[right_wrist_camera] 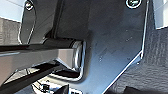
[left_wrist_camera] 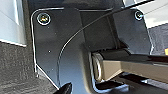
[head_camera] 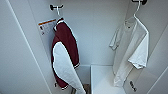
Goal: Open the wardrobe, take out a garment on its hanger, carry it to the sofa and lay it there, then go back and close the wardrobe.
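Wardrobe (head_camera: pixel 95 32) stands open, its white interior facing the head camera. On the right, the white T-shirt (head_camera: pixel 130 50) hangs on its slim white hanger (head_camera: pixel 137 10) from a dark hook. On the left hangs a dark red top (head_camera: pixel 65 52) with white panels. Both arms' fingers are spread.

My dark base plate (left_wrist_camera: pixel 67 47) and jointed bar (left_wrist_camera: pixel 130 67) stand on grey carpet (left_wrist_camera: pixel 15 65), beside a white panel (left_wrist_camera: pixel 10 20).
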